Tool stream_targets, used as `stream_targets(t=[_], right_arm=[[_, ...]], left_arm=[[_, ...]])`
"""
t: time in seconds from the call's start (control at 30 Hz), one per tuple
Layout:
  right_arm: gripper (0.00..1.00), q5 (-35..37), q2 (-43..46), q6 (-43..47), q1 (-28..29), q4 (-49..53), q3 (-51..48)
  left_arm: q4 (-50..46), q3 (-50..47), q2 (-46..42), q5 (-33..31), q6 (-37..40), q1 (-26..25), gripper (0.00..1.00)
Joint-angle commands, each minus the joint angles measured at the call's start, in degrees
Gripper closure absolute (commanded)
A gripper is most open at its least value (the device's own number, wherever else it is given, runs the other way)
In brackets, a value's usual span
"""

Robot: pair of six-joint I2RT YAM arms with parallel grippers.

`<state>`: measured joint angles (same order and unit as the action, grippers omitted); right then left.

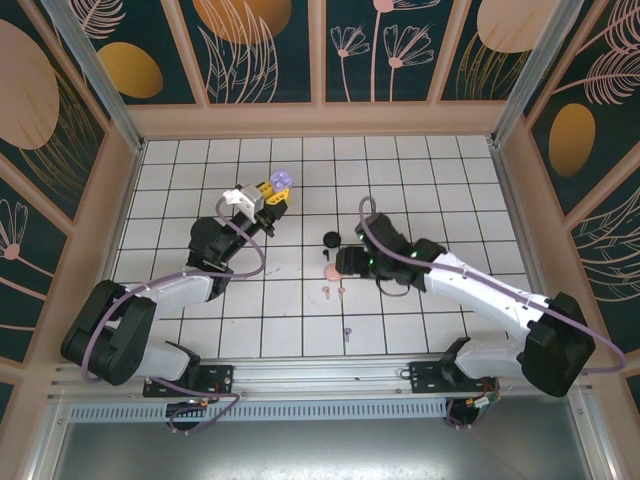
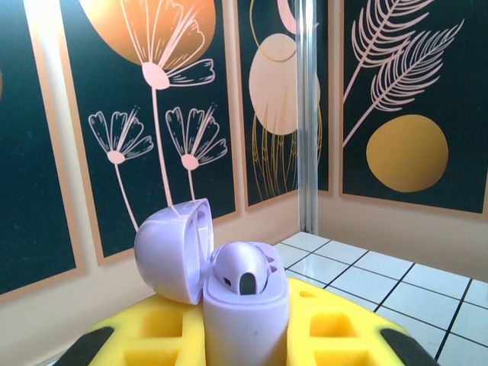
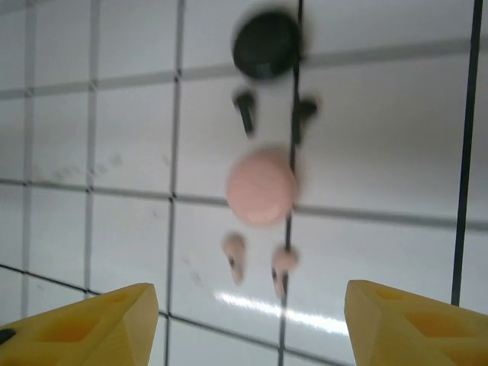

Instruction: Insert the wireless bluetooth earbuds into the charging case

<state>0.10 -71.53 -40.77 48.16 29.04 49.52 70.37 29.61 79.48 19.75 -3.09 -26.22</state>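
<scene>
The left arm (image 1: 180, 290) is reaching forward from its base and bending right, with the left gripper (image 2: 244, 339) pointing toward the back wall. Its yellow fingers (image 2: 164, 332) are pinching the purple case (image 2: 245, 320) from both sides, so the jaws are standing narrow, closed on the case's lower half. The case is sitting upright with its lid (image 2: 171, 255) swung open and leaning left in the wrist view. One seated bud (image 2: 240, 273), lilac with a dark patch, is resting in the case with its rounded head up.

The right arm (image 1: 480, 285) is stretching leftward across the tiled floor (image 1: 440, 200) toward the middle. The right gripper (image 3: 250, 305) is hanging over the tiles and facing down. Its jaws are standing wide apart and gripping nothing.

Ahead of those jaws, a row of things is lying on the floor, blurred in the wrist view. The black case (image 3: 265, 44) is lying farthest out, with two black buds (image 3: 245, 110) just beside it. The pink case (image 3: 261, 185) is lying between them and two pink buds (image 3: 234, 252), which are lying side by side nearest the fingers. The blur is hiding whether these two cases are shut.

In the top view, a loose purple bud (image 1: 347, 332) is lying alone nearer the arm bases, apart from the pink pair.
</scene>
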Motion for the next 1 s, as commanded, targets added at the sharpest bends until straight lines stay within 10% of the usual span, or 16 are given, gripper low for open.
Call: stream_targets(t=[0.0,0.4,0.97], right_arm=[[0.35,3.4,-0.1,-9.3,5.2,3.4,-2.3],[0.42,5.9,-9.1,-24.0,18.7,8.3,-2.7],[0.59,6.8,-17.1,-28.0,22.1,10.3,0.5]], left_arm=[[2.9,-1.4,-2.1,-1.3,-1.4,-0.4,1.0],[0.7,-3.3,-5.5,-1.0,-1.1,-0.3,1.0],[3.2,-4.6,-6.5,-2.0,-2.7,-0.3,1.0]])
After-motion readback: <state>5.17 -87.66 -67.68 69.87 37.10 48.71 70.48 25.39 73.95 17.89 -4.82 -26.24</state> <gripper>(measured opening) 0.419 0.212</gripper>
